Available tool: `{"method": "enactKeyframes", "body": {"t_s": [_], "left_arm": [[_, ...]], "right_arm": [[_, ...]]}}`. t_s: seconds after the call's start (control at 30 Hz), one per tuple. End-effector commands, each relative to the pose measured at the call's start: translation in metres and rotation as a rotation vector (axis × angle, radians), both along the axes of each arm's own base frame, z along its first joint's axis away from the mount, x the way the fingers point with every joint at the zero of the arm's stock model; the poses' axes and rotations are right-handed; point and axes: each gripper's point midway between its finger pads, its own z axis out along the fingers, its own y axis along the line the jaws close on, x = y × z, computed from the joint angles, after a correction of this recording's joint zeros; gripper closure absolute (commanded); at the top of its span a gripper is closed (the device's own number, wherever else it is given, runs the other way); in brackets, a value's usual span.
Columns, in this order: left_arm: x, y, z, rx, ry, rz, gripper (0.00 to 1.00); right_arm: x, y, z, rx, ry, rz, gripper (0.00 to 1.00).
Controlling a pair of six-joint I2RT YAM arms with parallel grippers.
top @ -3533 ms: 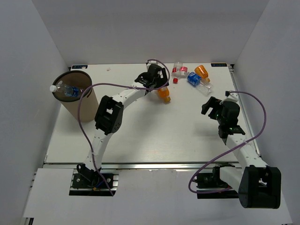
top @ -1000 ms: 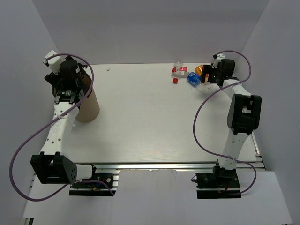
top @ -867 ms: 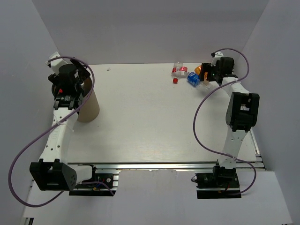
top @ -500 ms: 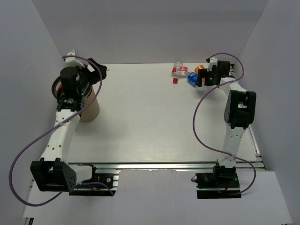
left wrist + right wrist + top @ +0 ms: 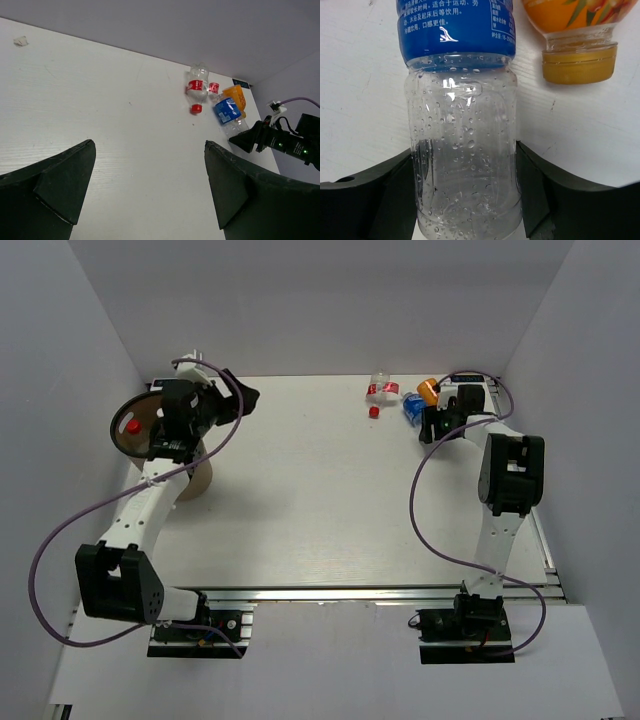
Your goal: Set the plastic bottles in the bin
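The brown bin (image 5: pixel 190 480) stands at the far left, a red cap (image 5: pixel 132 426) showing inside it. My left gripper (image 5: pixel 240 395) (image 5: pixel 149 143) hangs open and empty just right of the bin's rim. At the far right lie a clear blue-labelled bottle (image 5: pixel 412 408) (image 5: pixel 462 125), a stubby orange bottle (image 5: pixel 428 390) (image 5: pixel 575 30) and a red-labelled bottle (image 5: pixel 383 390) (image 5: pixel 196 86). My right gripper (image 5: pixel 430 422) (image 5: pixel 465 150) is shut on the blue-labelled bottle's clear lower body, a finger pressed against each side, the bottle lying on the table.
A loose red cap (image 5: pixel 374 411) (image 5: pixel 196 108) lies by the red-labelled bottle. A small white scrap (image 5: pixel 21 41) sits at the table's far left. White walls close in the table on three sides, the right wall close behind my right arm.
The left arm has swung from over the bin rightward, its open gripper now past the rim. The right gripper has slid in around the blue-labelled bottle. The orange bottle once mid-table is gone.
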Motion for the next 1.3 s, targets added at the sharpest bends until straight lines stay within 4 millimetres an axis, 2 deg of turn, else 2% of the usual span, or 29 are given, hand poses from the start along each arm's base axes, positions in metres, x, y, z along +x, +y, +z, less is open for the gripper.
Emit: {"method": "enactKeyframes", "body": {"t_s": [0.0,0.03,0.07,0.13,0.17,0.2,0.27,0.3,0.43,0.47,0.5,0.53,0.57,0.63,0.67,0.7,0.73,0.8,0.97,1.03,1.17,1.2,1.23,1.27], "left_arm": [[0.000,-0.028,-0.012,-0.001,0.020,-0.065,0.02],[0.001,-0.034,-0.016,0.003,0.028,-0.073,0.02],[0.006,-0.041,-0.019,0.007,0.037,-0.081,0.02],[0.007,-0.062,-0.024,0.012,0.049,-0.124,0.02],[0.013,-0.072,-0.027,0.011,0.060,-0.142,0.02],[0.012,-0.086,-0.029,0.001,0.068,-0.176,0.02],[0.015,-0.102,-0.031,-0.017,0.074,-0.212,0.02],[0.018,-0.119,-0.028,-0.062,0.064,-0.250,0.02],[0.021,-0.162,-0.031,-0.150,0.077,-0.375,0.02],[0.021,-0.171,-0.030,-0.163,0.074,-0.399,0.02],[0.022,-0.185,-0.028,-0.194,0.065,-0.426,0.02],[0.019,-0.194,-0.026,-0.206,0.065,-0.460,0.02],[0.016,-0.204,-0.027,-0.214,0.071,-0.485,0.02],[0.016,-0.216,-0.021,-0.243,0.053,-0.521,0.02],[0.011,-0.223,-0.018,-0.272,0.054,-0.537,0.02],[0.010,-0.227,-0.011,-0.290,0.016,-0.555,0.02],[0.007,-0.230,-0.013,-0.302,0.017,-0.571,0.02],[0.003,-0.239,-0.008,-0.330,0.007,-0.592,0.02],[-0.004,-0.257,-0.016,-0.356,0.022,-0.654,0.02],[-0.004,-0.259,-0.021,-0.349,0.032,-0.654,0.03],[-0.006,-0.257,-0.024,-0.350,0.040,-0.643,0.42],[-0.007,-0.257,-0.019,-0.353,0.025,-0.645,0.65],[-0.007,-0.256,-0.021,-0.348,0.027,-0.642,0.73],[-0.008,-0.254,-0.018,-0.344,0.019,-0.634,0.80]], "right_arm": [[-0.005,0.006,0.028,-0.001,-0.060,0.035,0.58],[-0.013,0.009,0.025,0.007,-0.050,0.049,0.64],[-0.013,0.017,0.045,0.017,-0.101,0.079,0.66],[-0.028,0.029,0.051,0.049,-0.117,0.133,0.71],[-0.029,0.034,0.075,0.065,-0.178,0.154,0.71],[-0.033,0.034,0.084,0.065,-0.200,0.153,0.72],[-0.056,0.056,0.108,0.160,-0.244,0.237,0.72],[-0.059,0.061,0.120,0.181,-0.287,0.261,0.73],[-0.100,0.093,0.143,0.303,-0.322,0.388,0.75],[-0.108,0.095,0.153,0.309,-0.337,0.400,0.75],[-0.118,0.097,0.149,0.323,-0.318,0.404,0.76],[-0.131,0.116,0.158,0.333,-0.330,0.459,0.76],[-0.137,0.121,0.159,0.338,-0.331,0.472,0.76],[-0.151,0.133,0.157,0.362,-0.320,0.479,0.76],[-0.157,0.136,0.165,0.365,-0.342,0.482,0.76],[-0.162,0.139,0.161,0.374,-0.333,0.477,0.76],[-0.168,0.146,0.168,0.386,-0.350,0.492,0.76],[-0.177,0.155,0.169,0.409,-0.349,0.518,0.76],[-0.195,0.181,0.180,0.449,-0.369,0.610,0.76],[-0.199,0.184,0.182,0.460,-0.381,0.618,0.76],[-0.200,0.184,0.186,0.470,-0.424,0.606,0.72],[-0.195,0.180,0.185,0.454,-0.430,0.572,0.71],[-0.193,0.179,0.184,0.449,-0.428,0.558,0.69],[-0.192,0.178,0.182,0.443,-0.418,0.543,0.55]]}}
